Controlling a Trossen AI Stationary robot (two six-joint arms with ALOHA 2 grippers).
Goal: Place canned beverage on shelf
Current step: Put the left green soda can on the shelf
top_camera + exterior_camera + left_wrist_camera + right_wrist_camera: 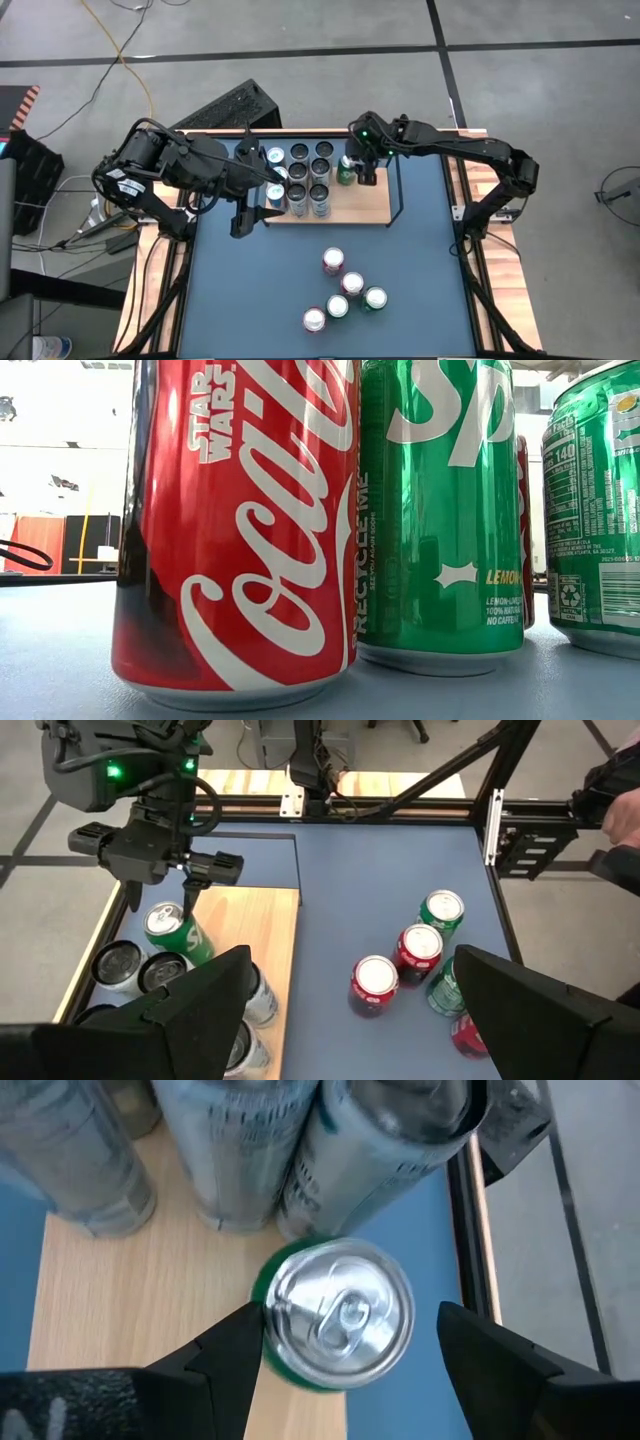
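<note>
- The right gripper is positioned over the back right part of the shelf, with its fingers spread on either side of a green can that stands upright on the light-wood board.
- In the right wrist view a gap is seen between the can and one finger, while the other finger lies close to or against the can's rim; the can appears to be released or about to be, though a light touch cannot be ruled out.
- The step in hand is judged to be the release: the fingers should be kept wide and the wrist lifted straight up, so that the can is not tipped against the silver cans just beside it.
- The left gripper is held open at the shelf's left end, empty, near the silver cans there.
- The shelf is seen to hold a cluster of silver cans in rows plus the green can at their right.
- Five loose cans, red and green, are left standing in a group on the blue table, well apart from the shelf.
</note>
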